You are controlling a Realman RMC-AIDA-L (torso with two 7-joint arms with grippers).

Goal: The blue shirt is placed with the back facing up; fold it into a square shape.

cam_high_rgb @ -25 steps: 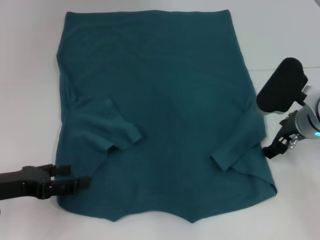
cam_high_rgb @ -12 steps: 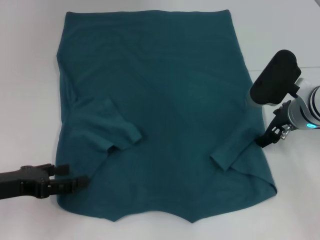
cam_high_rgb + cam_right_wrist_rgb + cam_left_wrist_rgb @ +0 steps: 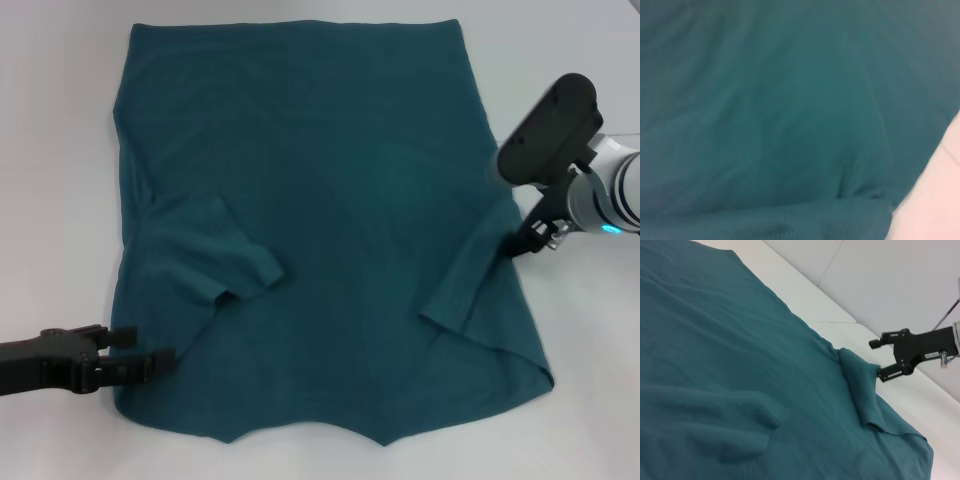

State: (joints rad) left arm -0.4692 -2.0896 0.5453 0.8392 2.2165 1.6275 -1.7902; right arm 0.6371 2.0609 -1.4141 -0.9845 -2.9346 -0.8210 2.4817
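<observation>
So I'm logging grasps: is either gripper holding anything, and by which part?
The right gripper is open by the blue shirt at its right sleeve edge. The left gripper sits at the shirt's near-left edge; hold unclear.

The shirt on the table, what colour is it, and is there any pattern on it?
The blue shirt is plain dark teal-blue, no pattern showing; clearest in the head view.

A lab-like test bench — bare white table (image 3: 60,250), plain white wall (image 3: 900,275) behind.

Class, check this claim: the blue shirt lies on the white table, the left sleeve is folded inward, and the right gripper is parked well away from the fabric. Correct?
Not quite. The right gripper is at the blue shirt's right sleeve, open at its edge; the left wrist view shows it. The rest holds.
</observation>
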